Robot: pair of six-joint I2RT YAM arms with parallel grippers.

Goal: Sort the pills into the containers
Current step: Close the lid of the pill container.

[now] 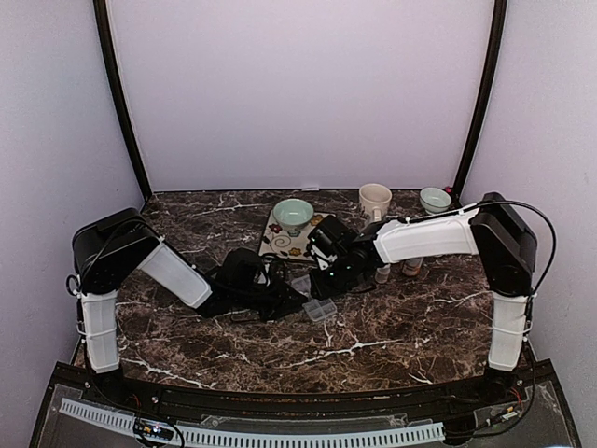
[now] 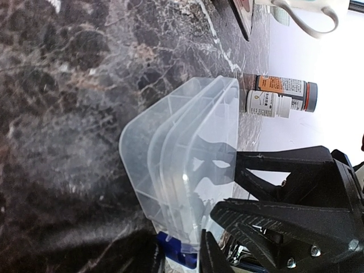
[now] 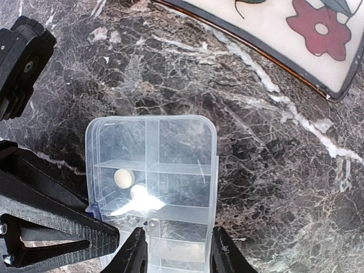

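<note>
The clear pill box (image 3: 182, 148) lies on the marble, its two rows of square compartments seen from above. One whitish pill (image 3: 123, 178) sits in a left-row compartment, and a second (image 3: 138, 191) beside it is half lost in glare. My right gripper (image 3: 176, 250) is open just above the box, with one finger over the middle divider and the other at the box's right edge. My left gripper (image 2: 179, 256) is shut on the box's left side (image 2: 182, 170), by a blue latch. In the top view the box (image 1: 323, 311) lies between the left gripper (image 1: 291, 301) and the right gripper (image 1: 329, 278).
An orange grey-capped bottle (image 2: 287, 88) and a tiny white bottle (image 2: 267, 104) stand just beyond the box, to the right in the top view (image 1: 411, 266). A flowered plate (image 3: 284, 34), a green bowl (image 1: 293, 215), a mug (image 1: 375, 200) and a second bowl (image 1: 435, 199) stand at the back.
</note>
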